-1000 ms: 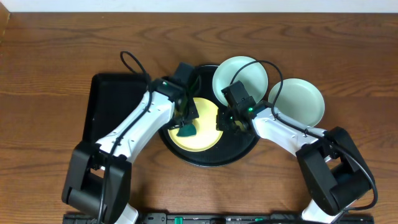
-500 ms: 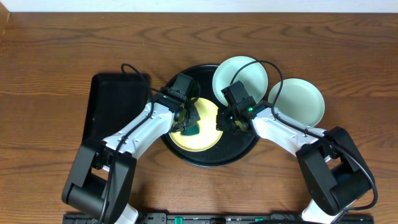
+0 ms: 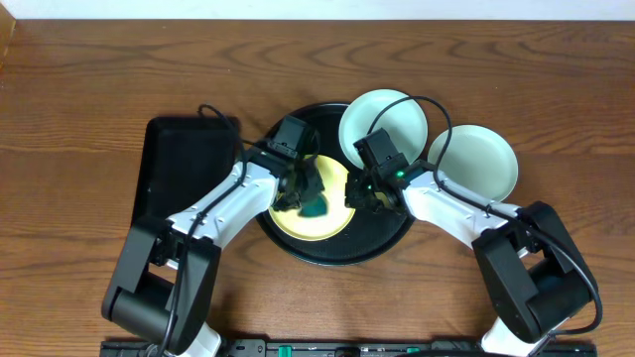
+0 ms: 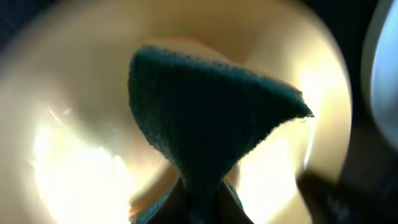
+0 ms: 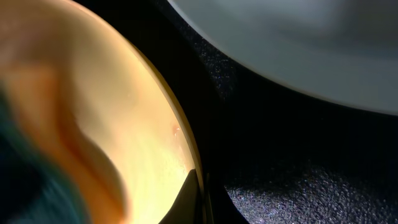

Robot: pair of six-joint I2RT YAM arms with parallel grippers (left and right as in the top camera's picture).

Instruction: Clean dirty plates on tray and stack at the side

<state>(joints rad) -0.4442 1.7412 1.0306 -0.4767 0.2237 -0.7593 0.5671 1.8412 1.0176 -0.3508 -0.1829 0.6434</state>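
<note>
Now left jaws, pinching the cloth point(image 3: 316, 206), sit further right; right jaws clamp the yellow plate point(image 3: 317, 231).

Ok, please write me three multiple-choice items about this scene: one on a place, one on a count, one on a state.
1. Where does the yellow plate lie?
A) on the round black tray
B) on the rectangular black tray
C) on the bare wood

2. How many pale blue-green plates are in view?
A) one
B) two
C) three

3. What does the left hand hold?
A) a plate
B) nothing
C) a dark green cloth

Answers:
1 A, the yellow plate sits inside the round tray's rim.
2 B, one overlaps the tray's upper right rim and another lies on the table.
3 C, the left wrist view shows the cloth pinched above the yellow plate.
</note>
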